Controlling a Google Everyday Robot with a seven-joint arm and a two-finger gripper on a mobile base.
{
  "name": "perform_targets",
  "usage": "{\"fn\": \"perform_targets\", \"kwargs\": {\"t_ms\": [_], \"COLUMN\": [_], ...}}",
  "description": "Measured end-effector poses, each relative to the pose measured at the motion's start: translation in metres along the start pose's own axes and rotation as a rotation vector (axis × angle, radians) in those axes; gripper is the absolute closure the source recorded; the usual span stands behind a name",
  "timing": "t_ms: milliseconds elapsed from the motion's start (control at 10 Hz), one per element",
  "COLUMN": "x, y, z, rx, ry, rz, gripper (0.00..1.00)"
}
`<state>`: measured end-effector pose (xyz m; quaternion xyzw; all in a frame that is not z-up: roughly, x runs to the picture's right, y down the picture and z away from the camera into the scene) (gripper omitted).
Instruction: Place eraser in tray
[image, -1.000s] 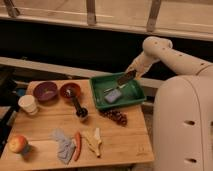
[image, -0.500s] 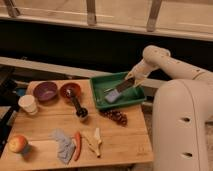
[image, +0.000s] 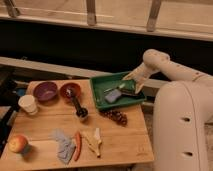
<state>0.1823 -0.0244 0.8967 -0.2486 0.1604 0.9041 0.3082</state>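
On the wooden table (image: 120, 137) below a dark wall, we saw the gripper (image: 131, 88) over the green tray (image: 100, 83), grip state unclear; the eraser (image: 131, 93) lay inside that tray.

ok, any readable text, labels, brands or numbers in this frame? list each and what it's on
None readable: no print shows on the tray, the eraser lying in it, the bowls, the cup or the robot's shell. The gripper sits over the tray's right end by the eraser and bears no visible marking.

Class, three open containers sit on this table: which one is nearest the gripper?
The green tray. The gripper hangs over its right end, while the red bowl and purple bowl sit farther left.
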Motion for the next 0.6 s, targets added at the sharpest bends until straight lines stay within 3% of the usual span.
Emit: {"fn": "perform_targets", "kwargs": {"t_ms": [200, 500, 600], "x": [0.006, 0.011, 0.011], "y": [0.009, 0.018, 0.017], "z": [-0.008, -0.038, -0.037], "rx": [-0.023, -0.087, -0.087], "ry": [-0.001, -0.022, -0.022], "rz": [-0.023, -0.045, -0.045], "gripper": [0.2, 0.2, 0.2]}}
